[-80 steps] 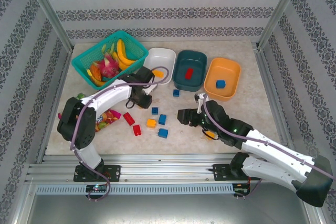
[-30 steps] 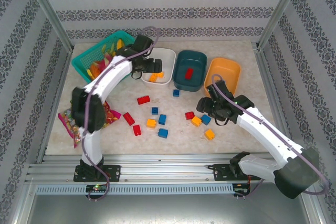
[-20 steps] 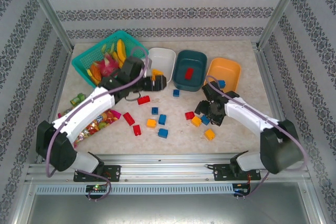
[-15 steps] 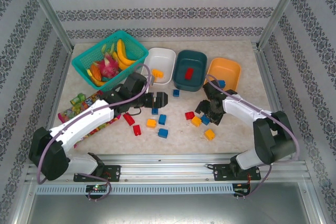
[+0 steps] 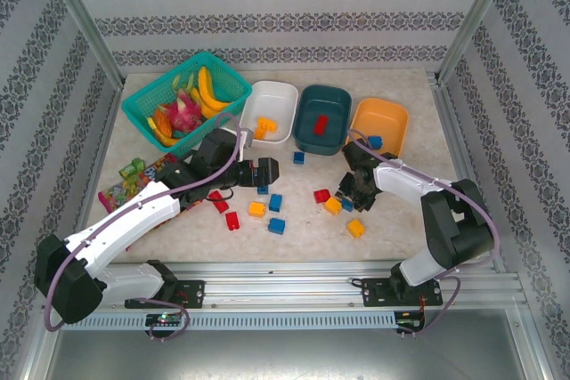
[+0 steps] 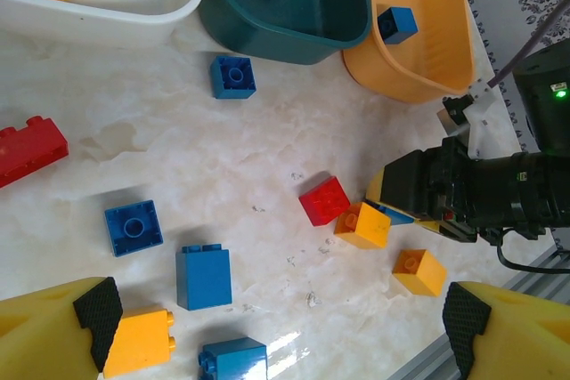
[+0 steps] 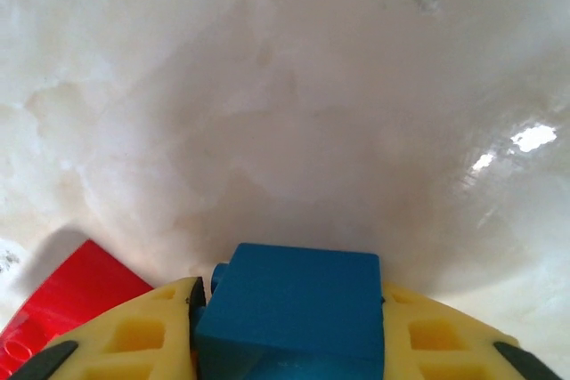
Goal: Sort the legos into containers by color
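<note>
Slip risk, mostly; right fingers (image 7: 134,335) are clamped on a blue brick (image 7: 289,309) just right of the middle of the bench (image 5: 316,242), red brick (image 7: 62,300) just beside, so lifting could drag it or drop the blue short of the orange tub (image 5: 392,122); left fingers (image 6: 499,335) hang wide apart.
</note>
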Robot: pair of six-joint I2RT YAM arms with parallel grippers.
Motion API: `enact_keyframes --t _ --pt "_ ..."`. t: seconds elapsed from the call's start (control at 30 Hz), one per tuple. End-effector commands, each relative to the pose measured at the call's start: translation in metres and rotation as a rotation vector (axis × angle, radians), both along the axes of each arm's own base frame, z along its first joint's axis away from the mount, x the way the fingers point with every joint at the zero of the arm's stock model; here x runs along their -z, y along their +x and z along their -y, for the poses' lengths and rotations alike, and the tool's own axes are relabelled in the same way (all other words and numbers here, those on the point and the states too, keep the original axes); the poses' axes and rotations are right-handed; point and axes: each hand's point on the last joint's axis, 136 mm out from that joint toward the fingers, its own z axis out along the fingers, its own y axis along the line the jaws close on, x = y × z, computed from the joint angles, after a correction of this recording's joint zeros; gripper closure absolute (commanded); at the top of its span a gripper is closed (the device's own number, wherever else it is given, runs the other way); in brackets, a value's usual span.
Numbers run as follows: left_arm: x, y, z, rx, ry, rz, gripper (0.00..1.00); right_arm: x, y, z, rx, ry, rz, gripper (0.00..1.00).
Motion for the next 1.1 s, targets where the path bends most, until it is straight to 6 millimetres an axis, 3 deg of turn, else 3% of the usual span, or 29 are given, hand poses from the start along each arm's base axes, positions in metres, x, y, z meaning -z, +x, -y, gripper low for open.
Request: enact_keyframes --t 0.0,0.1,0.17,0.3,0.5,0.6,0.87,1.07 --pt "-0.02 0.006 0.008 -0.006 -0.051 0.047 0.05 -0.038 0.011 0.009 -0.036 -0.087 0.099 0.7" --pt "-0.034 0.013 0.013 -0.009 -0.069 0.072 0.05 -0.092 0.032 0.025 -0.069 -0.182 0.251 0.7" --pt "-0.04 0.019 0.017 -0.009 -0.062 0.083 0.05 -0.115 0.047 0.036 -0.074 -0.204 0.31 0.7" --pt "-0.051 0.035 0.029 0.0 -0.064 0.109 0.05 -0.134 0.083 0.052 -0.083 -0.193 0.351 0.7" --pt "-0.062 0.053 0.043 0.006 -0.073 0.127 0.05 -0.108 0.138 0.045 -0.153 -0.079 0.274 0.7" --pt "-0.066 0.057 0.046 0.002 -0.077 0.127 0.05 -0.087 0.152 0.047 -0.147 -0.069 0.215 0.7" --pt "-0.062 0.053 0.034 -0.04 -0.051 0.111 0.06 -0.039 0.16 0.064 -0.1 -0.064 0.105 0.66" --pt "-0.044 0.041 0.007 -0.129 0.024 0.052 0.06 -0.025 0.16 0.064 -0.088 -0.021 0.066 0.47"
